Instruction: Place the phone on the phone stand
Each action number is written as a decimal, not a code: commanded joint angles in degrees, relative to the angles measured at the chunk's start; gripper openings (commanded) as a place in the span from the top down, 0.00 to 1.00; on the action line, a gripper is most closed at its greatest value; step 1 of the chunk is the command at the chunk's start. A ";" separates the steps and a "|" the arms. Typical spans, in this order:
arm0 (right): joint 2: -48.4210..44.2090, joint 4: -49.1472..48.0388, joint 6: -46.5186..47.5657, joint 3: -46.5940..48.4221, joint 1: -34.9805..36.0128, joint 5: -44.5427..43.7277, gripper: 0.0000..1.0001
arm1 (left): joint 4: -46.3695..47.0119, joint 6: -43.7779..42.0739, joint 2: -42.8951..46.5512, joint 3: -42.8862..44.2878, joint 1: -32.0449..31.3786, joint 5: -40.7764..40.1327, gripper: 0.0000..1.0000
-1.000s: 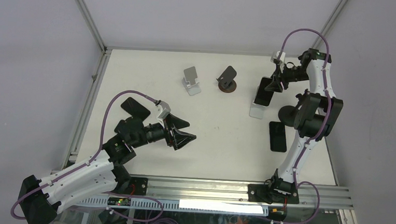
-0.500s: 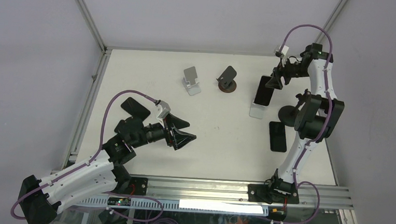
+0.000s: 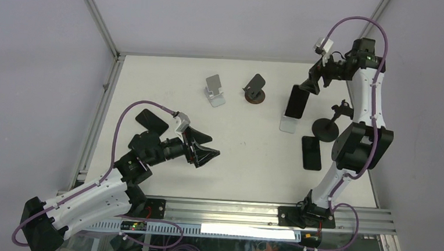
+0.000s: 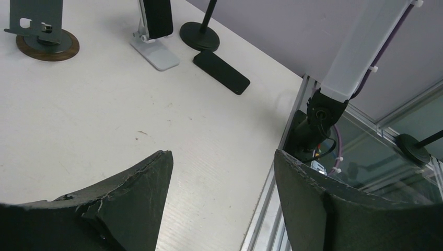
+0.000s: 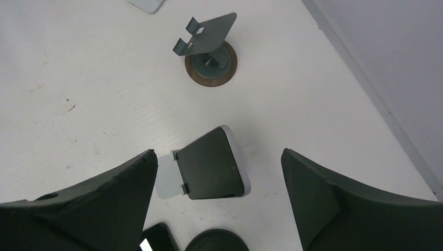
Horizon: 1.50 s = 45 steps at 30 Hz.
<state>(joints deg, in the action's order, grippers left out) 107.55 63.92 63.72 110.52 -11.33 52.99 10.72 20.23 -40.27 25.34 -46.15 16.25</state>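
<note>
The white table (image 3: pixel 252 162) is carrying everything here. The right arm (image 3: pixel 366 105) is reaching over the far right part of it, while the left arm (image 3: pixel 99 193) is lying low over the near left and taking no part in the work.

Four stands are sitting toward the back: a black round-based pole stand (image 3: pixel 326 129) on the right, a white stand (image 3: pixel 288 125) just beside it, a dark stand on a brown disc (image 3: pixel 255 89) nearer the middle, and a silver stand (image 3: pixel 214 90) to the left of that.

The phone (image 3: pixel 295 101) is leaning upright against the white stand, its lower edge sitting on the stand's lip. A second phone (image 3: pixel 311 152) is lying flat on the table near the pole stand, and a dark flat slab (image 3: pixel 151 120) is lying beside the left arm; what it is cannot be told.

The right gripper (image 3: pixel 310 85) is hovering above the propped phone with its fingers spread wide, touching nothing, as the right wrist view shows. The left gripper (image 3: pixel 206 148) is likewise holding its fingers apart over bare table.

The placing looks done, with the release step closing. The next move calls for lifting the right gripper straight clear, since any sideways brush could be tipping the phone off its lip.
</note>
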 commanded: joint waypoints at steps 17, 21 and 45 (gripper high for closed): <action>-5.39 -6.84 -16.23 -0.75 11.84 9.34 0.01 | -1.71 1.79 3.79 -1.12 -0.25 -6.34 0.26; -3.16 -8.49 -20.44 0.60 15.54 6.49 0.01 | -2.12 2.09 3.96 -1.21 -0.22 -7.06 0.26; 9.40 -26.53 -54.23 2.82 22.64 -20.40 0.01 | -7.15 3.51 6.97 -1.85 -0.25 -14.30 0.23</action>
<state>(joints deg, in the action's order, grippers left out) 116.27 40.88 14.39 111.00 10.55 37.58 4.32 22.06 -34.30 23.51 -46.15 5.69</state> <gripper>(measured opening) 0.990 0.764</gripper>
